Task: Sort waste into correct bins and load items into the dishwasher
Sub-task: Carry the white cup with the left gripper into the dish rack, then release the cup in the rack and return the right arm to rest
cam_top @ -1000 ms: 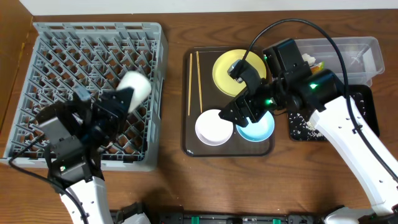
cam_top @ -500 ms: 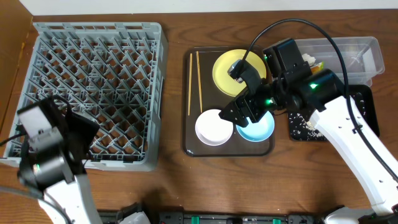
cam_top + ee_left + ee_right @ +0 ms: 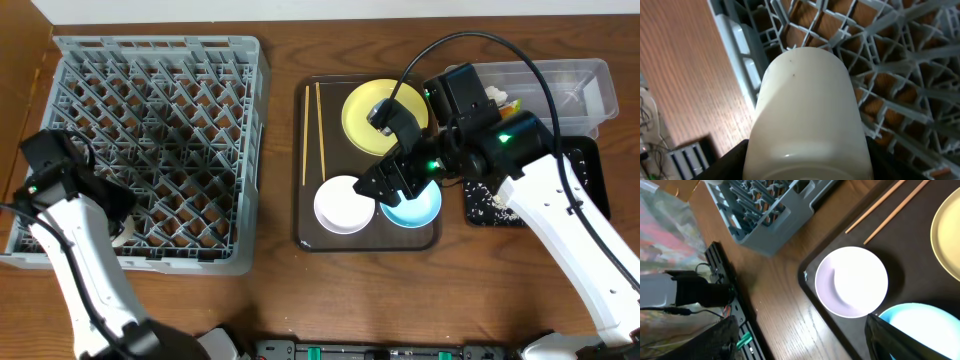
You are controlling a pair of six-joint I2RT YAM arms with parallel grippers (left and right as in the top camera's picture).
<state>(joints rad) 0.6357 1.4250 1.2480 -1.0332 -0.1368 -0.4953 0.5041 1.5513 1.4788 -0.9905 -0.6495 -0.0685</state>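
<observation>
Two states: left tool [image 3: 805, 162] pinches smooth rounded white cup [image 3: 805, 100]; right tool [image 3: 405, 178] spread.

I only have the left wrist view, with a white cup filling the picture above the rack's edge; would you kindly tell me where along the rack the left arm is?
Observer: Overhead, the left arm holding that white cup is at the grey dish rack's left side, towards its near corner.
Operator: Thank you. What is on the brown tray?
Observer: A yellow plate, a white bowl, a light blue bowl and two chopsticks lie on the dark brown tray.
Operator: And the right claw?
Observer: The right claw hovers open above the two bowls, holding nothing.
</observation>
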